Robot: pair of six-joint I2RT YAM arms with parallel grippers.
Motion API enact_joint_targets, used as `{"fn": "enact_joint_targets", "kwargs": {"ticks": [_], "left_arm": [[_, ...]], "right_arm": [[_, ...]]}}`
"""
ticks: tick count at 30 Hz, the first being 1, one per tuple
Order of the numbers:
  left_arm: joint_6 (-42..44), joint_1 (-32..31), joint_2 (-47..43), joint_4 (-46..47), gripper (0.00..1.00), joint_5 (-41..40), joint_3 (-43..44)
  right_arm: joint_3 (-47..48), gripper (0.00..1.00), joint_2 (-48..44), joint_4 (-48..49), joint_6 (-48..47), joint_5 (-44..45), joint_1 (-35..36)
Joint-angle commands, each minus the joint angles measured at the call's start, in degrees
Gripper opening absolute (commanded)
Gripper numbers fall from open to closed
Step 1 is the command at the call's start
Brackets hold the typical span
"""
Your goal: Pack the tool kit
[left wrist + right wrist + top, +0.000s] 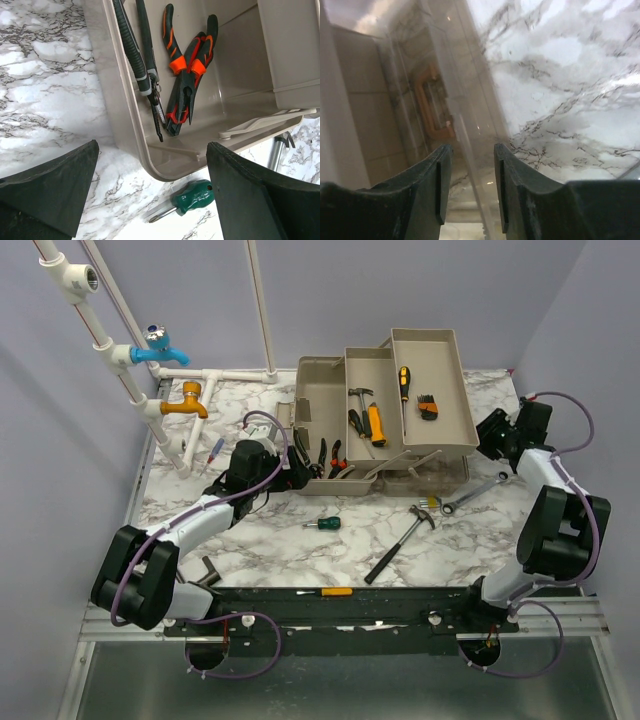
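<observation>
The beige toolbox (318, 405) stands open at the back middle, its fold-out trays (440, 360) raised to the right. Pliers (187, 75) lie in its base; a hammer (360, 393), screwdrivers and hex keys (427, 406) lie in the trays. My left gripper (298, 476) is open and empty, its jaws (152, 150) spread either side of the box's near left corner (165, 170). A green screwdriver (192, 197) lies on the table just in front of that corner. My right gripper (492, 440) is open, its jaws (471, 150) on either side of the smoky lid's edge (470, 100); the handle (432, 107) shows through the lid.
On the marble table lie a hammer (400, 543), a wrench (472, 493), the green screwdriver (323, 524) and a small screwdriver (214, 452). A yellow-handled screwdriver (325, 592) lies on the front rail. Blue (160, 348) and orange (188, 402) taps on white pipes stand at the back left.
</observation>
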Motion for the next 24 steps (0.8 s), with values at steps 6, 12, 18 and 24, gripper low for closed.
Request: {"fn": "enact_joint_targets", "kwargs": {"ticks": [6, 12, 18, 24], "left_arm": [[-0.4, 0.1, -1.1, 1.6, 0.91, 1.2, -0.6], [-0.4, 0.1, -0.8, 1.8, 0.91, 2.3, -0.5], [-0.4, 0.1, -1.6, 1.6, 0.91, 2.5, -0.6], [-0.3, 0.1, -2.3, 1.5, 0.91, 2.2, -1.1]], "right_arm": [[0.7, 0.42, 5.4, -2.4, -3.7, -3.5, 0.2], [2.8, 0.24, 3.2, -7.0, -6.5, 2.3, 2.0], [2.6, 0.28, 2.4, -9.1, -8.3, 7.9, 4.5], [2.4, 0.36, 4.1, -10.0, -9.2, 8.1, 4.8]]}}
